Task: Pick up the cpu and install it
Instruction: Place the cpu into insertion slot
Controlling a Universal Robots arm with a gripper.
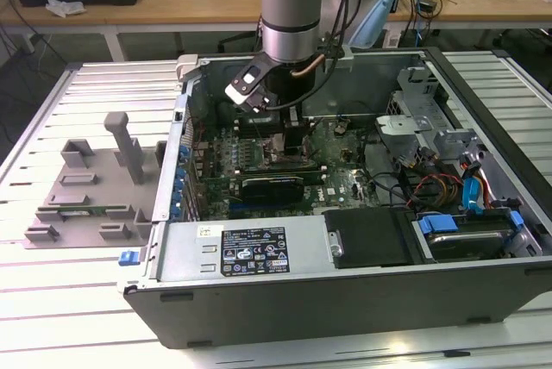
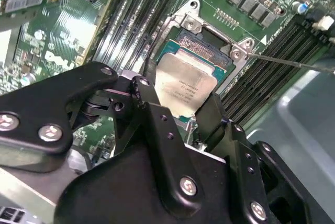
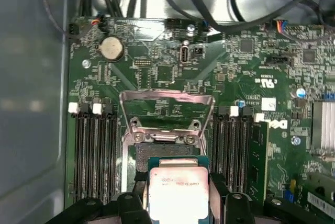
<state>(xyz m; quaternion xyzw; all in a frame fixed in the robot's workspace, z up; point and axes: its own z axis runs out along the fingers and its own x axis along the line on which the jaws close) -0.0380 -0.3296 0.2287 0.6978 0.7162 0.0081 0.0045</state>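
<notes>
GRIP: your gripper (image 3: 178, 198) is clamped on the cpu (image 3: 178, 195) | WHERE: upper centre of the exterior view, just over the open socket (image 3: 157, 153) | RISK: a tilted or offset release could bend the pins.

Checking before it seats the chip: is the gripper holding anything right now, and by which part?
The gripper holds the cpu by two opposite side edges, over the socket.
</notes>
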